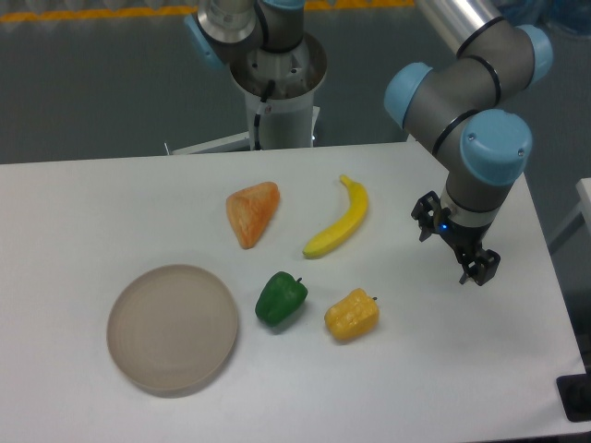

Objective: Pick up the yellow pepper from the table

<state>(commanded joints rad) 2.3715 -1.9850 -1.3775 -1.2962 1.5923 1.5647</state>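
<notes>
Yellow pepper [352, 315] on table [83, 212], apart from gripper [454, 242], jaws spread, no legible txt

Table [111, 203]: smooth white top, matt with faint sheen. Yellow pepper [351, 315]: lumpy plastic look, slightly glossy. Green pepper [281, 298]: glossy plastic, bright highlights. Banana [340, 221]: smooth, satin yellow plastic. Orange wedge-shaped toy [251, 211]: mottled, duller, rough-looking surface. Round plate [172, 328]: matt grey-beige, smooth, translucent-looking rim. Arm [480, 65]: brushed grey metal tubes, light-blue plastic joint caps. Tool [454, 244]: black, matt, hard-looking.
</notes>
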